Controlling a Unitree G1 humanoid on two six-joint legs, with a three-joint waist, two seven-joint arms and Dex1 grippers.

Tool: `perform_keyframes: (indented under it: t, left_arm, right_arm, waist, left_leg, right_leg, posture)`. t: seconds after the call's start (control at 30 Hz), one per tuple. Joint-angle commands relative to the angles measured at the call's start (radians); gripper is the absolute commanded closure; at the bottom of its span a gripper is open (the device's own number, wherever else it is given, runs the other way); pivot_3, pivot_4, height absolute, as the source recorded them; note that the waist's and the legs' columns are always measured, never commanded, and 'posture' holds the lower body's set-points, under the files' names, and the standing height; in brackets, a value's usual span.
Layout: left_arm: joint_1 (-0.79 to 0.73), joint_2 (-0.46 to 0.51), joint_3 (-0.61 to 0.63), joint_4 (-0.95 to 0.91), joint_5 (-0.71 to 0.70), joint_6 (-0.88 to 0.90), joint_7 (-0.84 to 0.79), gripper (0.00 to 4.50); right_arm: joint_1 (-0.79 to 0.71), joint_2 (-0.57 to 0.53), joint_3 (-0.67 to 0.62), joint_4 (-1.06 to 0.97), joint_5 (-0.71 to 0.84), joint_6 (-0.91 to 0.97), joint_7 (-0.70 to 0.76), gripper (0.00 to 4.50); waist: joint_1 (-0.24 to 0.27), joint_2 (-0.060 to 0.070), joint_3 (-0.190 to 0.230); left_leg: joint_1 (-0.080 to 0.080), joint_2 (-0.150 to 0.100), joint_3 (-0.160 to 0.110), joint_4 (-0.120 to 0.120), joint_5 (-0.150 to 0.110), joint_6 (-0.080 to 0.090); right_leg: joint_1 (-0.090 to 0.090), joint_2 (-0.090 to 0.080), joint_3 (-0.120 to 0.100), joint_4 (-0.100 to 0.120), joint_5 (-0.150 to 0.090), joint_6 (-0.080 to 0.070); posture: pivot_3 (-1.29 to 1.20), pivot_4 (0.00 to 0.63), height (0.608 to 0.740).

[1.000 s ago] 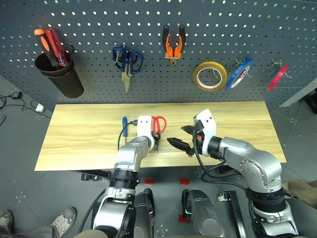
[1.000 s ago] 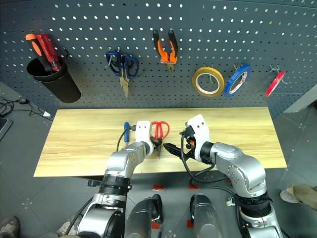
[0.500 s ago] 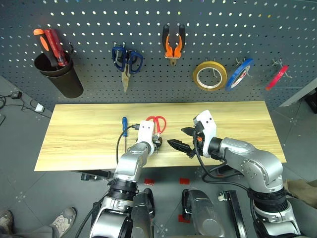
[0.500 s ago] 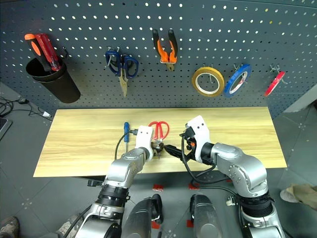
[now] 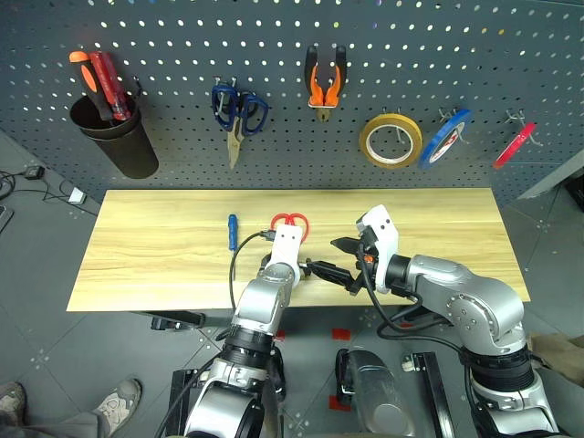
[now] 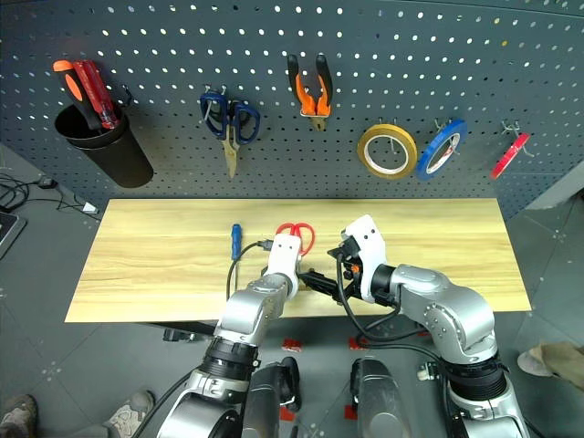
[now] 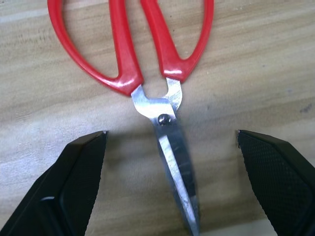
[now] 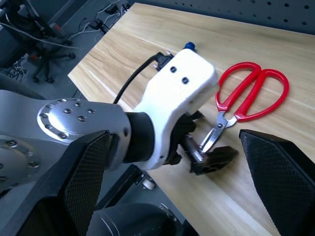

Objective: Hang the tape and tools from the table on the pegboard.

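Note:
Red-handled scissors (image 5: 289, 222) lie flat on the table (image 5: 155, 255), blades toward its front edge. My left gripper (image 7: 171, 135) hovers open just over them, one finger on each side of the blades (image 7: 173, 162), touching neither. My right gripper (image 5: 336, 258) is open and empty, raised just right of the left one and pointing at it. A small blue-handled screwdriver (image 5: 232, 231) lies left of the scissors. On the pegboard (image 5: 182, 36) hang the orange-and-black pliers (image 5: 322, 82) and, at the far right, the thin red tape (image 5: 514, 144).
Also on the pegboard are a blue-handled pair of tools (image 5: 239, 109), a yellow roll (image 5: 391, 140), a blue roll (image 5: 443, 137) and a black cup (image 5: 114, 132) holding red and orange screwdrivers. Bare tabletop stretches to both sides of the arms.
My left arm has swung right and slightly toward the table's front edge, so its gripper now straddles the scissors' blades, and its jaws have opened wider. The scissors and my right arm have stayed put.

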Motion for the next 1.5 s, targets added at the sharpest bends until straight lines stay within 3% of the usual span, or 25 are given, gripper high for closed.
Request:
perform_keyframes:
  t: [0.03,0.07,0.17,0.33,0.57,1.13,1.5]
  left_arm:
    - [0.034,-0.001,0.061,0.114,-0.016,0.053,0.012,0.06]
    - [0.032,0.000,0.068,0.120,-0.019,0.051,0.010,0.06]
    - [0.032,0.023,0.090,0.141,-0.024,0.056,-0.009,0.62]
    - [0.031,0.042,0.115,0.153,-0.048,0.084,-0.044,2.12]
    - [0.036,0.065,0.125,0.149,-0.051,0.086,-0.063,4.14]
    - [0.074,0.166,0.105,-0.039,-0.061,-0.053,-0.161,4.17]
    - [0.265,0.362,-0.002,-0.495,-0.036,-0.375,-0.349,4.17]
  right_arm:
    - [-0.004,0.004,-0.017,-0.015,0.039,0.005,0.005,0.00]
    - [-0.005,0.004,-0.018,-0.015,0.043,0.007,0.004,0.00]
    - [-0.005,0.005,-0.017,-0.019,0.062,0.020,0.006,0.00]
    - [-0.008,-0.023,0.012,-0.024,0.070,0.016,0.034,0.00]
    - [-0.024,-0.133,0.152,0.006,-0.063,-0.118,0.078,0.00]
    - [-0.060,-0.154,0.179,0.042,-0.132,-0.193,0.124,0.00]
    - [-0.032,-0.169,0.159,-0.037,-0.203,-0.325,0.094,0.00]
  waist:
    - [0.000,0.000,0.000]
    - [0.000,0.000,0.000]
    - [-0.005,0.002,-0.003]
    - [-0.008,0.005,-0.014]
    - [-0.009,0.004,-0.021]
    - [-0.024,0.004,-0.022]
    - [-0.024,0.001,-0.020]
  left_leg:
    - [0.000,0.000,0.000,0.000,0.000,0.000]
    - [0.000,0.000,0.000,0.000,-0.001,0.002]
    - [0.001,0.001,0.000,0.000,-0.001,0.003]
    - [0.001,0.001,0.000,0.000,-0.001,0.002]
    - [0.001,0.001,0.001,0.000,-0.002,0.003]
    - [0.002,0.001,0.001,-0.001,0.000,-0.001]
    - [-0.001,0.001,0.002,-0.003,0.000,-0.001]
  right_leg:
    - [0.000,0.000,0.000,0.000,0.000,0.000]
    - [0.000,0.000,0.000,0.000,0.000,0.001]
    - [0.000,0.000,0.001,0.000,0.001,0.001]
    - [0.000,0.001,0.001,0.001,0.002,0.000]
    - [0.000,0.001,0.001,0.000,0.002,0.001]
    - [0.000,0.001,0.001,0.000,0.002,0.000]
    - [-0.002,-0.001,0.001,-0.004,0.002,0.000]
  posture:
    - [-0.20,0.322,0.740]
    - [-0.20,0.322,0.740]
    - [-0.21,0.323,0.740]
    - [-0.21,0.320,0.740]
    - [-0.21,0.319,0.740]
    - [-0.21,0.308,0.740]
    - [-0.22,0.302,0.740]
